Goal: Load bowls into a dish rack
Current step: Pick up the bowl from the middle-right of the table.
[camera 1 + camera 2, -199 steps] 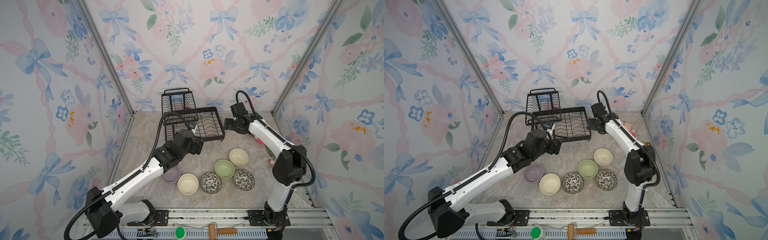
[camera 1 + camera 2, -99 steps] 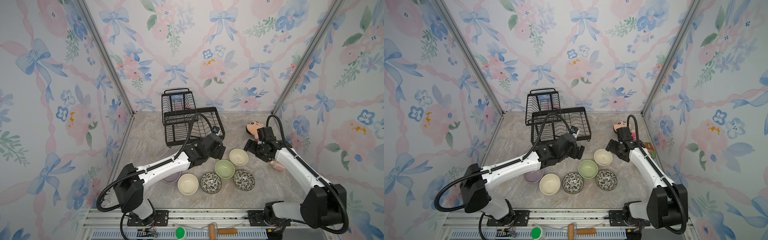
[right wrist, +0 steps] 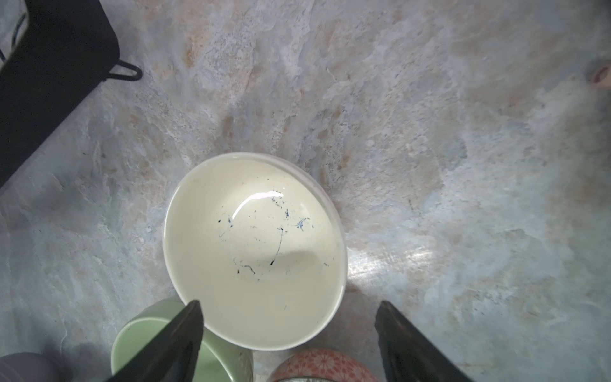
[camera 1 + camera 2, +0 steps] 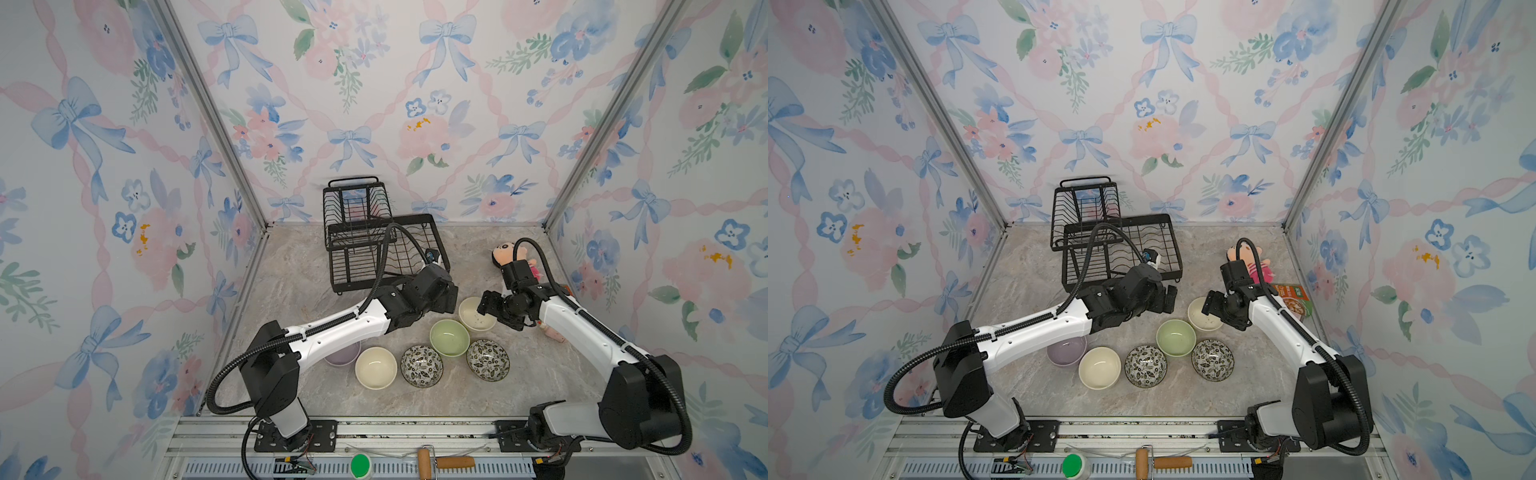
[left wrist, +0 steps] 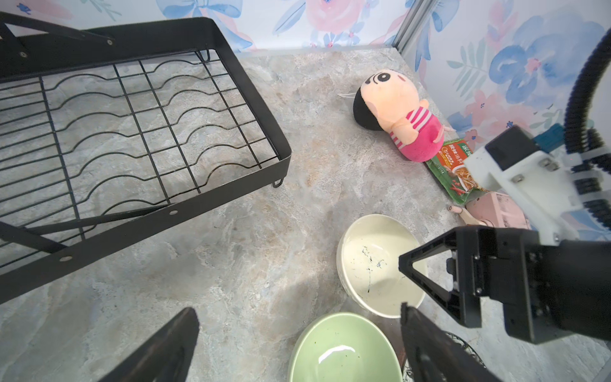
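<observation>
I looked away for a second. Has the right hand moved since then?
Yes. The right hand left the side of the dish rack and came forward, now above the far cream bowl.

Both top views high, angled down over everything, wrist views close, downward, sharing the cream bowl [image 3: 254,251]

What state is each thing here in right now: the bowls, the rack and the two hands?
dish rack, empty.
smudged cream bowl, upright, dark marks inside.
second cream bowl, upright, empty.
green bowl, upright, empty.
lavender bowl, upright, partly hidden.
leaf-patterned bowls, both upright, empty.
left hand, open, holding nothing.
right hand, open above the smudged cream bowl, not gripping.
plush doll, lying down.
</observation>
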`<control>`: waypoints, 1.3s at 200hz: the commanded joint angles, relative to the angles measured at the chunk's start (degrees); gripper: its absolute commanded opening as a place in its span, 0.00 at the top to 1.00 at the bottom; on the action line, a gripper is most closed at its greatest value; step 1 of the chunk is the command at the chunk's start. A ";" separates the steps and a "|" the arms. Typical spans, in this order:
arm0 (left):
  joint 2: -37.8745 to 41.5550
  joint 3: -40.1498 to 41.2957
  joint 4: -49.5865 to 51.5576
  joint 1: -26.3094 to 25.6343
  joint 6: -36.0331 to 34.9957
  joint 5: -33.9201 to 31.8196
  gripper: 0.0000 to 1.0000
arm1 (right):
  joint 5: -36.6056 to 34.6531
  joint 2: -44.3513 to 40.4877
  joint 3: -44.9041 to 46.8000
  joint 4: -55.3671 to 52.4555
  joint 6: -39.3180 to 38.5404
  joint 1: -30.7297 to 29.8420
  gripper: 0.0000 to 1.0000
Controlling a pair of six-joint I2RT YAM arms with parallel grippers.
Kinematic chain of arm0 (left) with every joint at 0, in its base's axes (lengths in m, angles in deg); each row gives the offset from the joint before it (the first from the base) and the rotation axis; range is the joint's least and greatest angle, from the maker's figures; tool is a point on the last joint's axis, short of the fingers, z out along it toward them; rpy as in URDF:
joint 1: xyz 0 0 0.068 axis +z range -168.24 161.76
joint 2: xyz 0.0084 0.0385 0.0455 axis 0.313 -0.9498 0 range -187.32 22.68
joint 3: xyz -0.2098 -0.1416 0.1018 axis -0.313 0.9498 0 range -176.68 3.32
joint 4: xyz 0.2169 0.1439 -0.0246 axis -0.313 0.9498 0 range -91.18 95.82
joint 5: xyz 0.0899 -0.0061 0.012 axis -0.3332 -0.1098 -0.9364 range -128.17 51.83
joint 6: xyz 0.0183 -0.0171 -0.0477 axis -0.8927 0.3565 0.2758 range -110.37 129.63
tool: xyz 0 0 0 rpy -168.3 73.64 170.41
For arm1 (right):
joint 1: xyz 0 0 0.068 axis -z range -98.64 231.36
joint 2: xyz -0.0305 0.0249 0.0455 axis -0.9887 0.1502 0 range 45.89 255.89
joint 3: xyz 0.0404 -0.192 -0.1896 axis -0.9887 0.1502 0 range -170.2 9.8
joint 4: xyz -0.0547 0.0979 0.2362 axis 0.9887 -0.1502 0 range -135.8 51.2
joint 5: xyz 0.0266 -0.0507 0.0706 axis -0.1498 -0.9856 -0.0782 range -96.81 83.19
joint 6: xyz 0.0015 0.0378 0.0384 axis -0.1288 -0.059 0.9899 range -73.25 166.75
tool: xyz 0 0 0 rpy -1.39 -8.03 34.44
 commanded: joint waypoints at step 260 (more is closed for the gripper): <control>1.67 1.03 2.06 1.87 1.24 5.11 0.02 | -6.14 7.77 0.48 4.36 1.37 -0.54 0.99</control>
